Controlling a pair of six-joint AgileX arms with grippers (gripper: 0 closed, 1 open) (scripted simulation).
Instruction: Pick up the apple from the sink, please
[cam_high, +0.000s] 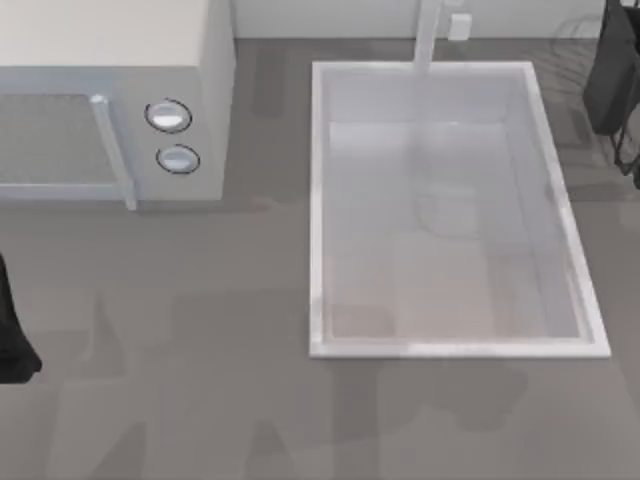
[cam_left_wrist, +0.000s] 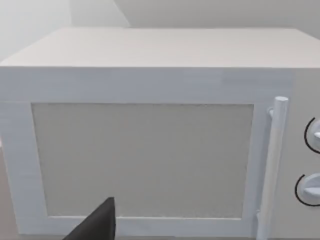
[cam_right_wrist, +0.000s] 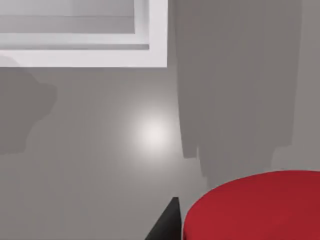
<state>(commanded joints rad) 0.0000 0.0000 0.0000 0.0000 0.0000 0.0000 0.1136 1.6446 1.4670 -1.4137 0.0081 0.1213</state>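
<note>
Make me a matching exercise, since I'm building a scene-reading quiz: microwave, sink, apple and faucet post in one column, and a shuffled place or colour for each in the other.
1. microwave
2. sink
3. apple
4. faucet post

A. red, close up in the right wrist view
B. at the top view's upper left
C. rises at the sink's edge
D. right of the microwave, white rim, pale grey bottom

Pairs: 1-B, 2-D, 3-A, 4-C
</note>
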